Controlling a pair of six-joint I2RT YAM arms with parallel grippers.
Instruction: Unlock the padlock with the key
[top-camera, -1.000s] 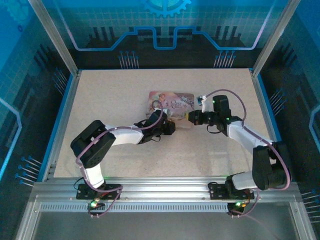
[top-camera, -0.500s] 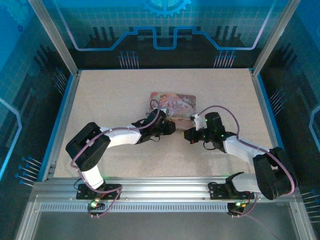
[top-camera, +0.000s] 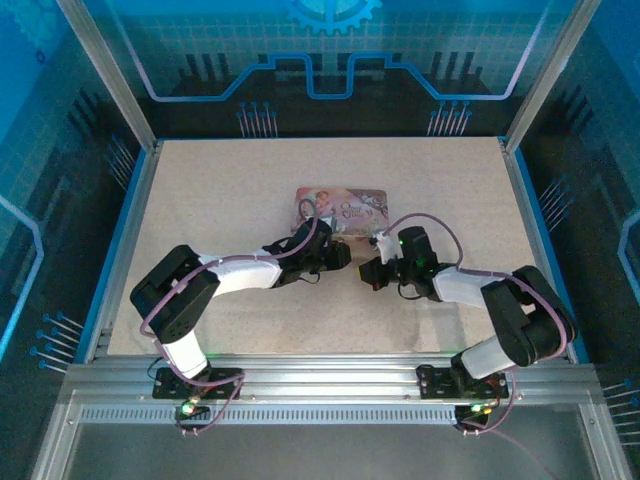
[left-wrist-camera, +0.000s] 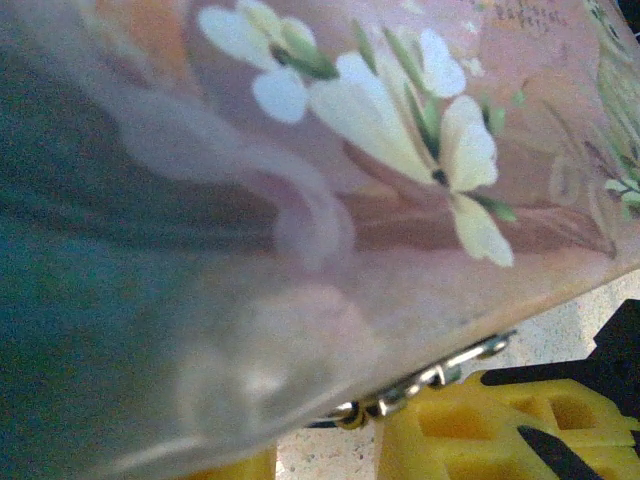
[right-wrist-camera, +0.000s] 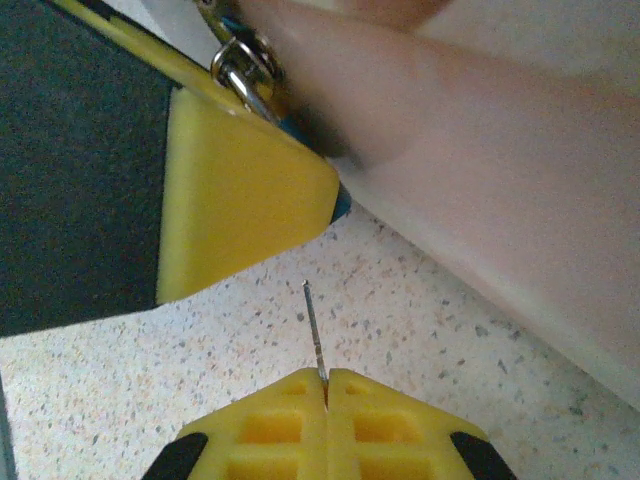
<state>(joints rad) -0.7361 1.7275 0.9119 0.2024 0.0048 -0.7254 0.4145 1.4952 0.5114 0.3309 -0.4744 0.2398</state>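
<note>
Ahead of right gripper (right-wrist-camera: 325, 385) jaws clamped on key (right-wrist-camera: 313, 330), padlock (right-wrist-camera: 240, 62) sits beside left gripper (top-camera: 342, 256) (jaws unclear): best square blade before advancing.

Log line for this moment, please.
left gripper: at padlock by tin, grip unclear | right gripper: shut on key | key: short of padlock, not inserted

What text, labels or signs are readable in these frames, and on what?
tin lid, from above: script lettering, too small to read.
tin lid, left wrist view: small print near the top right edge, blurred, unreadable.
back wall: gear emblem, no words.
Nothing can be quoted.
</note>
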